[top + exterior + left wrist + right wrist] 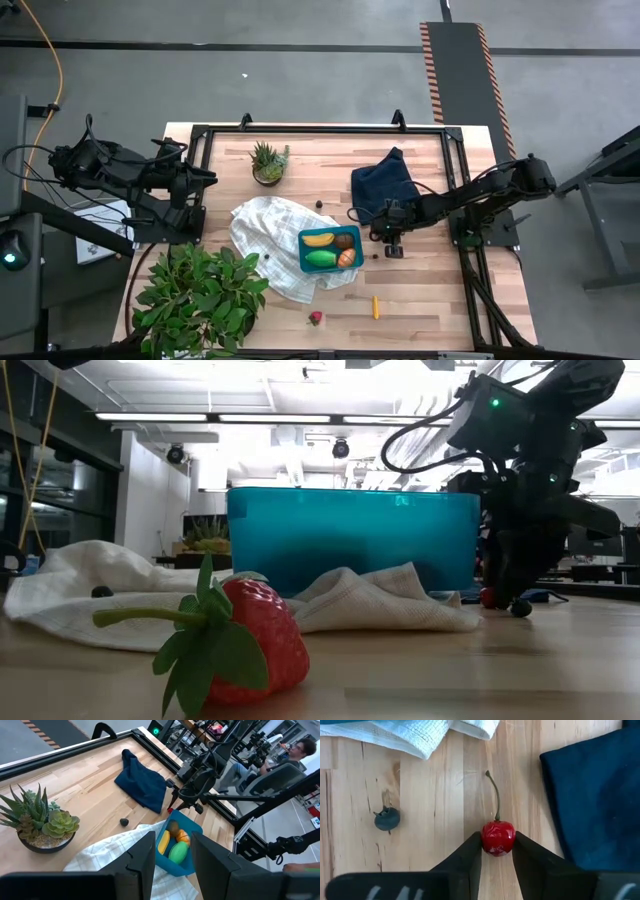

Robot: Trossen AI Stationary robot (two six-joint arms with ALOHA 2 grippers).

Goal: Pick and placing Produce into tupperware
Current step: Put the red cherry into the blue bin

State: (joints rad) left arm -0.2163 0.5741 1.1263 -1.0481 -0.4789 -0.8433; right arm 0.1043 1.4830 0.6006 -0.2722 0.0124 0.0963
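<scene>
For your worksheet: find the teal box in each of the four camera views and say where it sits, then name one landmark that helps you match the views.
High view: the teal box lies centre-right on the white cloth.
Low view: the box stands mid-picture behind the strawberry.
Left wrist view: the box shows low centre, between the fingers.
Right wrist view: just a sliver at the top left edge.
Shared landmark: the white cloth.

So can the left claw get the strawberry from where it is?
Probably not easily. The left claw sits at the table's far left edge, and the big leafy plant stands between it and the strawberry.
</scene>
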